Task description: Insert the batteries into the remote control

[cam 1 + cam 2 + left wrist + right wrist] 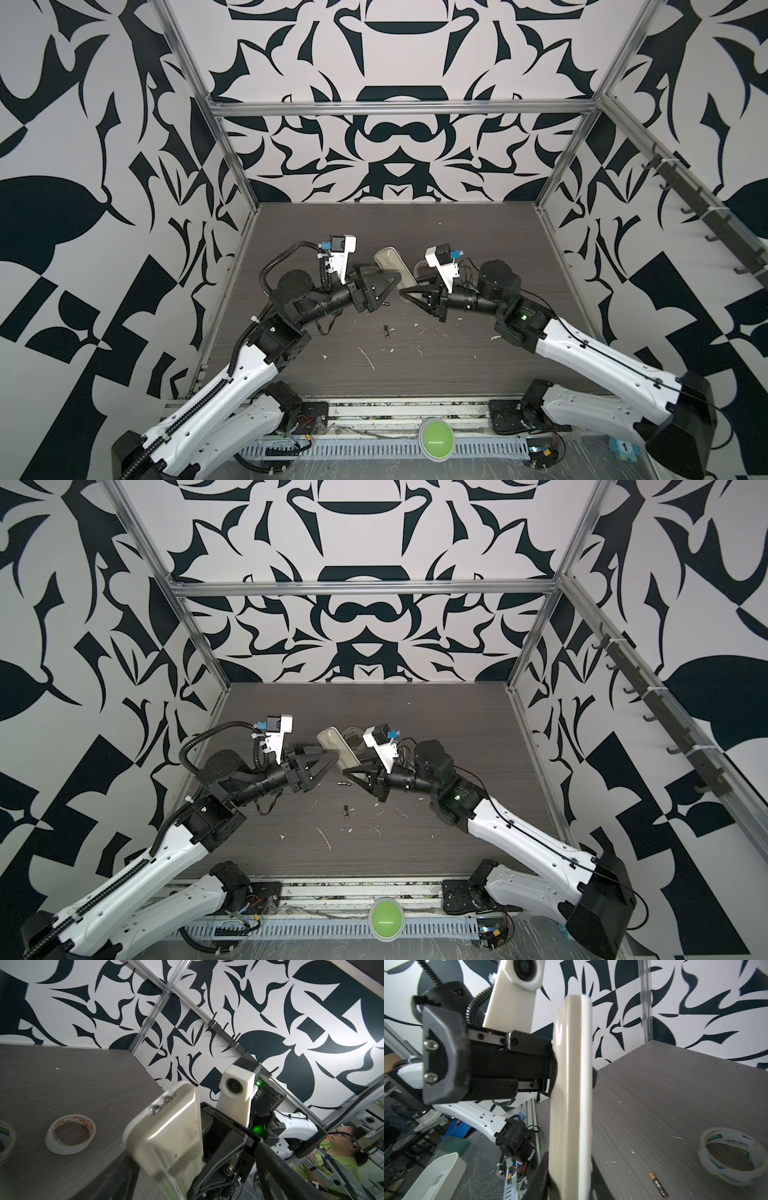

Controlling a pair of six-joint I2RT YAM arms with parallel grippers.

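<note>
Two batteries (346,813) were lying loose on the counter (415,712), so nothing had been loaded yet. One sat out in the open among the white flecks. The other lay just below where the two arms met, and both were well apart from the tape roll (733,1155).

The remote control (395,268) wasn't on the counter at all. You had it up in the air between the arms, tilted, with its top end pointing toward the back wall. Your right end effector (409,291) was closed down narrow on the remote's lower end, and that looked like a real grip. Your left end effector (388,291) had its jaws spread wide, one on each long side of the remote. I honestly couldn't tell whether it had pinched yet or was just straddling it.

My read is that you were mid-handover, or bracing the body so the back could be worked on. Whether the battery cover was on or off, I couldn't make out.

For the next move I'd say you needed the left to seat squarely across the width before the right eased off. Otherwise that slick plastic could twist out. After that, one arm had to be freed to get the back open and go down for a battery.
</note>
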